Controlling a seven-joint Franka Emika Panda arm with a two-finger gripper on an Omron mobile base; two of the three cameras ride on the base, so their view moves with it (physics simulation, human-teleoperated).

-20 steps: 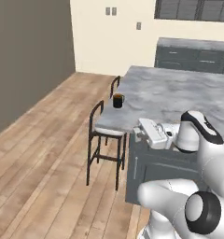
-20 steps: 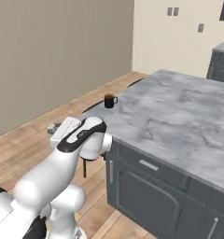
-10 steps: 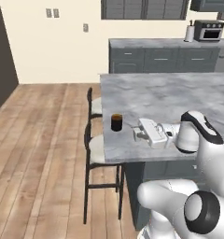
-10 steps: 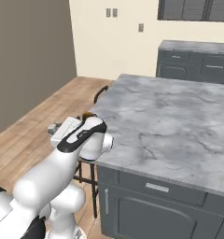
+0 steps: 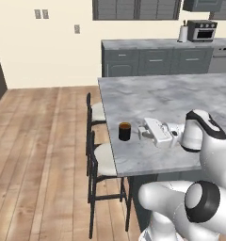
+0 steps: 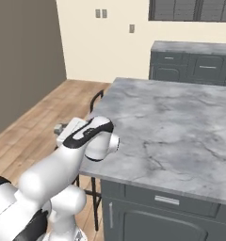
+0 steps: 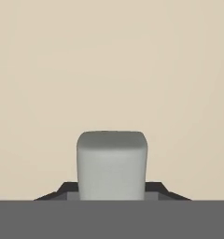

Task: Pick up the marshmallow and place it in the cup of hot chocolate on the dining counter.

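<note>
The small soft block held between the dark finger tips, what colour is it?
Off-white, slightly greyish: the small soft cube-shaped marshmallow, seen best in the hand view.

No text, label, brand, number or sign is readable on anything.

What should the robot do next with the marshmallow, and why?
Probably carry it a little farther toward the cup until it is above the brown drink. The gripper already holds the marshmallow, and in the left base view the hand sits just beside the cup on the counter.
</note>
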